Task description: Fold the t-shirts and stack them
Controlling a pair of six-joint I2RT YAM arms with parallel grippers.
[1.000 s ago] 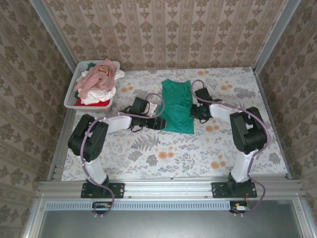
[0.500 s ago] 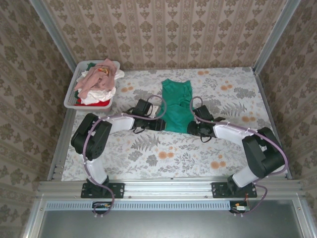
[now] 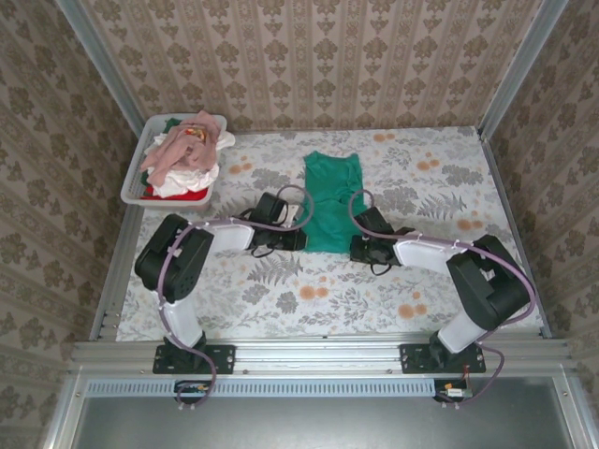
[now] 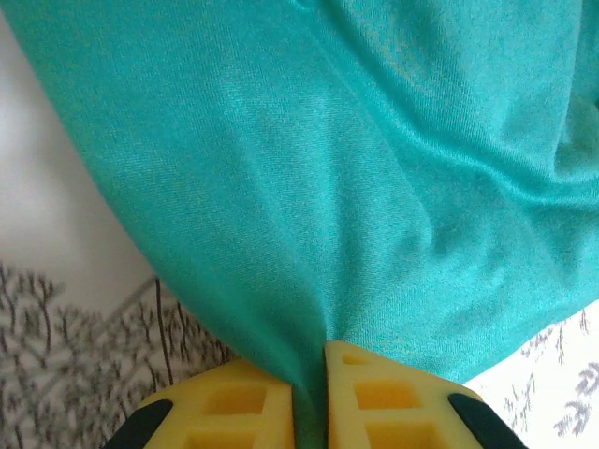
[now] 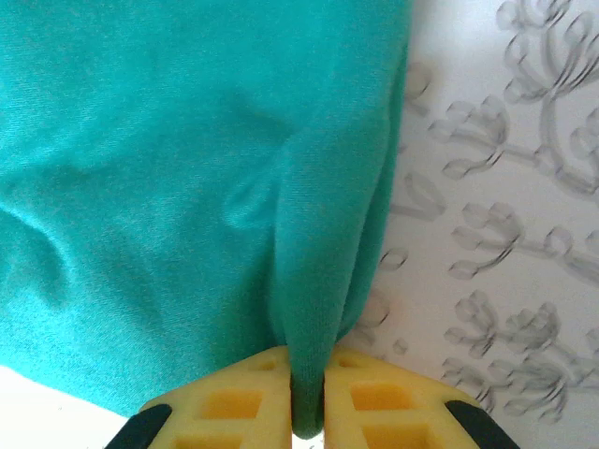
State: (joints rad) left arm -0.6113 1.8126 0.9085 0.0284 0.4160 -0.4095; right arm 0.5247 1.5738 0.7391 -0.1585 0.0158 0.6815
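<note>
From above, the teal t-shirt [image 3: 331,198] lies on the flower-patterned table [image 3: 328,299], roughly in the middle. It is drawn into a narrow upright strip that runs from the far side toward the arms. Its near edge sits between the two wrists. The left gripper [image 3: 298,240] meets the shirt at its near left corner, and the right gripper [image 3: 358,248] meets it at its near right corner. Both arms reach inward, low over the tabletop. At the far left of the table stands a white tub [image 3: 133,187]. It holds a heaped pile of t-shirts [image 3: 182,159], pink on top with white and red beneath. The tub is well apart from the teal shirt.

In the left wrist view, the left gripper [image 4: 312,398] is clamped on the teal t-shirt [image 4: 328,187]. Its two yellow fingers [image 4: 234,407] are pressed together with a thin fold of the cloth pinched between them. From that pinch the fabric fans out upward and covers most of the frame in soft creases. The patterned table [image 4: 75,281] shows at the left and at the lower right corner.

In the right wrist view, the right gripper [image 5: 306,407] is likewise clenched on the teal t-shirt [image 5: 140,168]. Its yellow fingers [image 5: 225,407] squeeze a gathered ridge of cloth that rises straight up from the pinch along the shirt's right edge. The rest of the shirt spreads to the left, lightly wrinkled. The table [image 5: 496,234], with its grey floral print, lies bare to the right of the cloth.
</note>
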